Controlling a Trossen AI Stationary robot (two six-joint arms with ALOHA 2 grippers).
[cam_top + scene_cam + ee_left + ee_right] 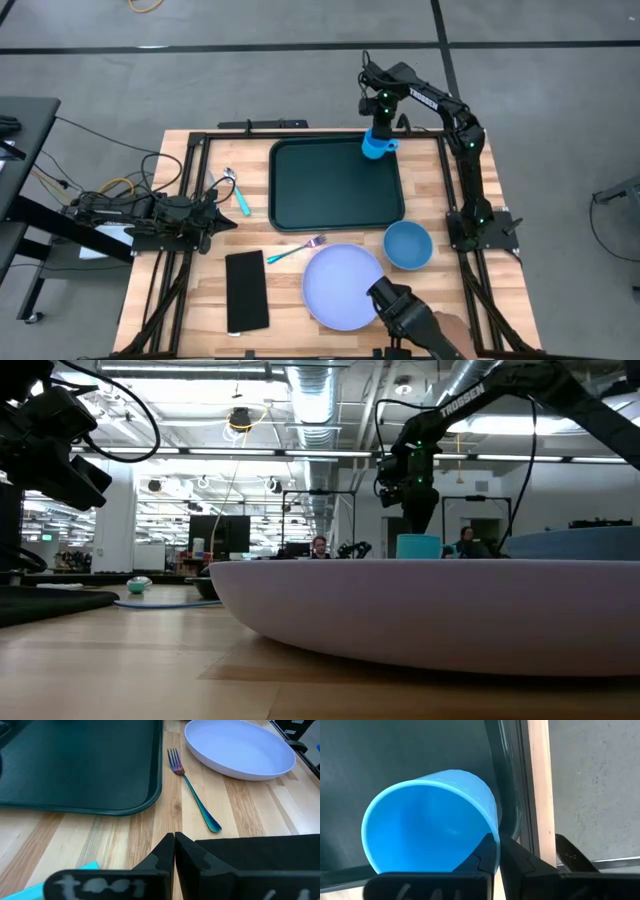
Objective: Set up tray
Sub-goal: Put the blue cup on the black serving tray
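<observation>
From above, the right pincer [381, 128] is seen clamped on the rim of a blue cup [377, 146], with the green tray [335, 185] beneath it at the far corner. In the left wrist view, the left pincer [174, 851] is pressed together, empty, above the desk [240, 810]; the tray lies just ahead. In the right wrist view, the cup's wall is pinched between the fingers [487, 855].
</observation>
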